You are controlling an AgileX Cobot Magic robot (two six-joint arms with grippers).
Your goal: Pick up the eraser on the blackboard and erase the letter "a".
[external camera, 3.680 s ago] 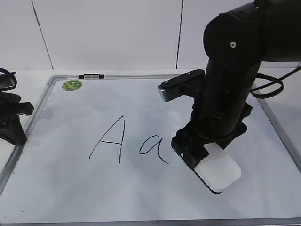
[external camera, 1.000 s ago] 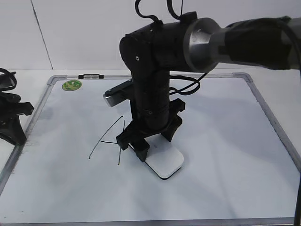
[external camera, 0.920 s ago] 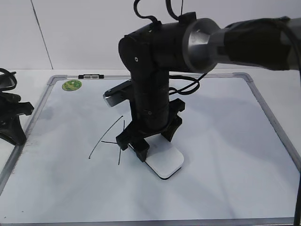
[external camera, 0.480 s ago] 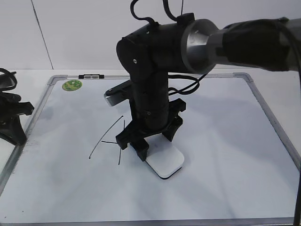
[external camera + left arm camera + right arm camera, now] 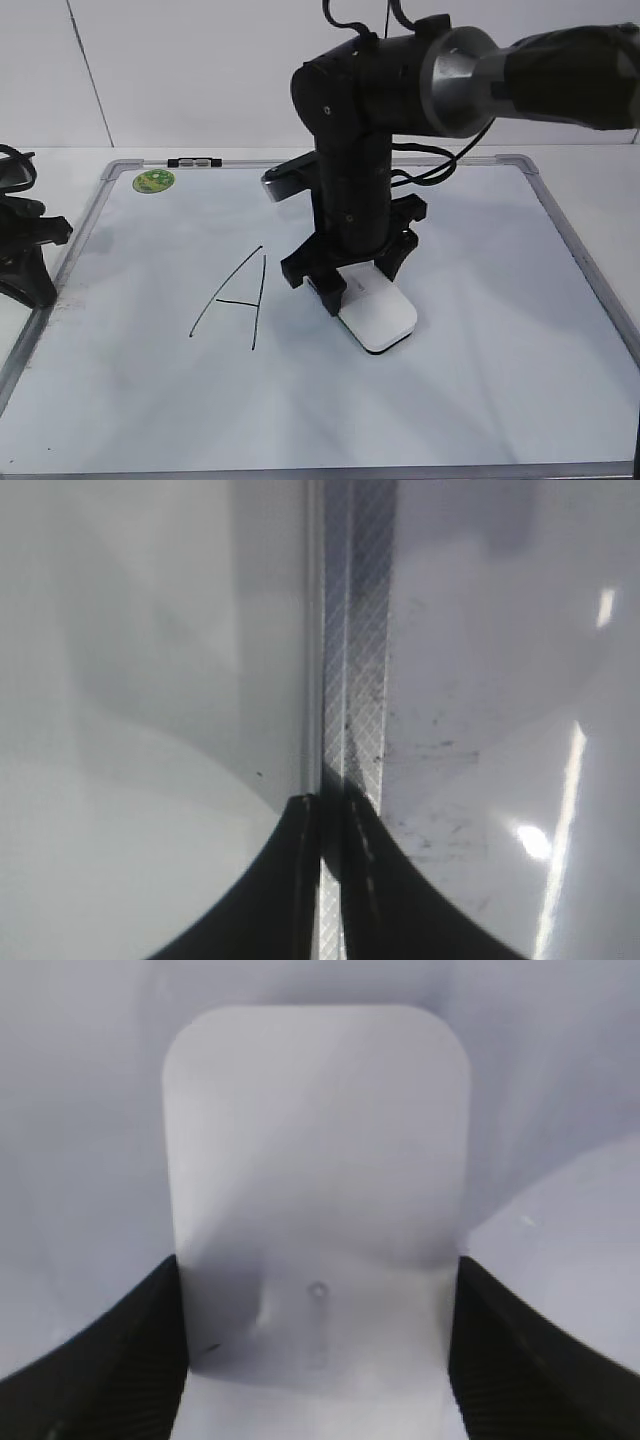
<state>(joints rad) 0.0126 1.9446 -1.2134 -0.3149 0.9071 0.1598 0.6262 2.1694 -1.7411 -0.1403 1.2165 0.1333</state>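
Observation:
The white eraser (image 5: 378,315) lies flat on the blackboard (image 5: 500,300), a white board with a grey frame. My right gripper (image 5: 350,282) is shut on the eraser; in the right wrist view the eraser (image 5: 315,1180) fills the gap between both jaws (image 5: 318,1345). No lowercase "a" shows on the board; only the capital "A" (image 5: 232,298) stands to the left of the eraser. My left gripper (image 5: 30,262) rests at the board's left edge, its jaws (image 5: 330,815) shut over the frame strip (image 5: 355,640).
A green round sticker (image 5: 153,181) and a black clip (image 5: 194,161) sit at the board's top left. The grey frame (image 5: 590,270) runs along the right side. A white wall stands behind the board.
The right arm swept left with the eraser over the lowercase "a", which is gone, then moved back right. The capital "A" is uncovered again. The left arm has not moved.

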